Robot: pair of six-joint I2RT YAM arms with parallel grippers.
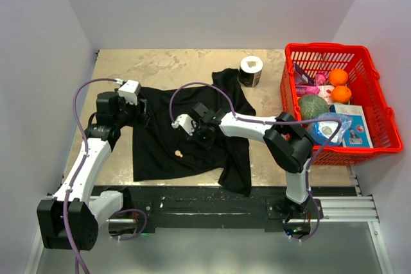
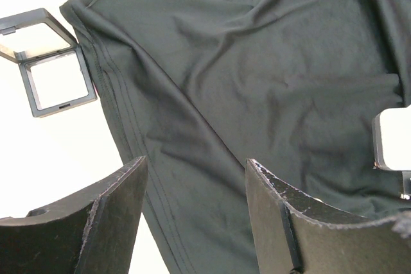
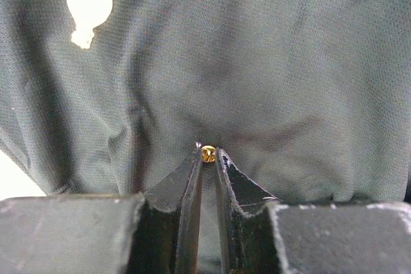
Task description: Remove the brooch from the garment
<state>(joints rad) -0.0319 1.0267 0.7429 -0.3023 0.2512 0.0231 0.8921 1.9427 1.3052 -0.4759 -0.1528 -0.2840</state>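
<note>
Right pincer (image 3: 207,151) is squeezed narrow, tips pinching a tiny gold bit (image 3: 207,154) on the shirt (image 3: 270,62). Can't tell if that's part of the brooch (image 3: 88,3), the pale blob lying on the cloth at 10 o'clock from those tips. Left pincer (image 2: 194,166) gapes wide over the shirt's edge, holding nothing, with a black frame (image 2: 51,62) just beside the cloth at its 10 o'clock. Red basket (image 1: 327,46) sits far off at 2.

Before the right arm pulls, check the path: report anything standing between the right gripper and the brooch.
Nothing visible does. In the right wrist view the brooch sits directly between the fingertips of the right gripper, resting against the black garment. Only cloth lies behind it.
</note>
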